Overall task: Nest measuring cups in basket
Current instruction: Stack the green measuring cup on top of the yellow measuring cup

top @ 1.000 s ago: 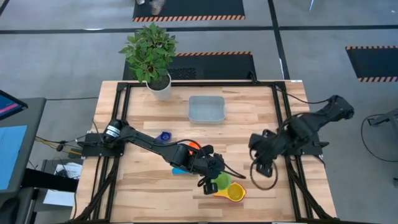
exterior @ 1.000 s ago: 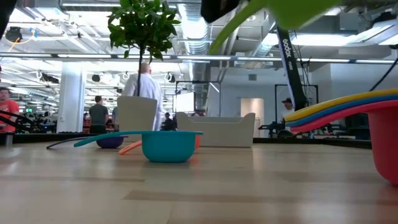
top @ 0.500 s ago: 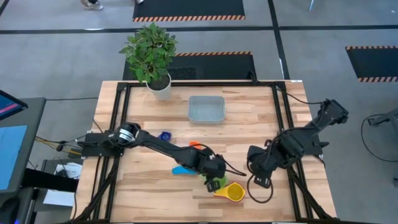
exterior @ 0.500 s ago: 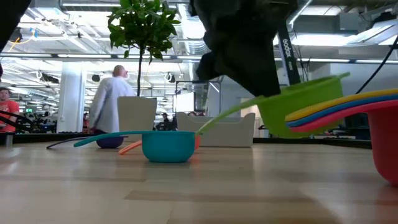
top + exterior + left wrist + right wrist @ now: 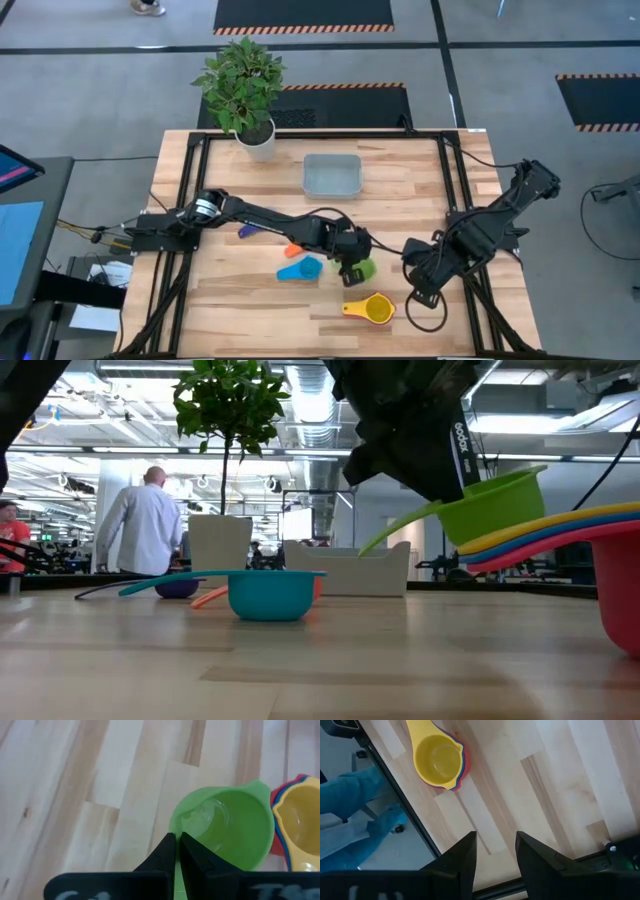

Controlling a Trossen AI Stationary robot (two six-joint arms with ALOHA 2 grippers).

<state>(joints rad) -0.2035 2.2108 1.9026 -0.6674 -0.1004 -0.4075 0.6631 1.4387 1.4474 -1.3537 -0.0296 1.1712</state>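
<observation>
**Hidden and cut off**

In the low view the red cup [image 5: 622, 595] runs off the picture's right edge. The left wrist view crops the yellow cup [image 5: 300, 832] and hides the green cup's [image 5: 222, 832] handle behind the fingers [image 5: 192, 857]. From above, the arm covers most of the dark blue cup [image 5: 246, 231].

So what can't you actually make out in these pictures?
- Stack under the yellow cup: high view shows only rims; cups beneath hidden.
- Dark blue cup: mostly covered by the left arm.
- Basket contents: opaque walls in low view, too far.
- Red cup: cut by low view's edge.
</observation>
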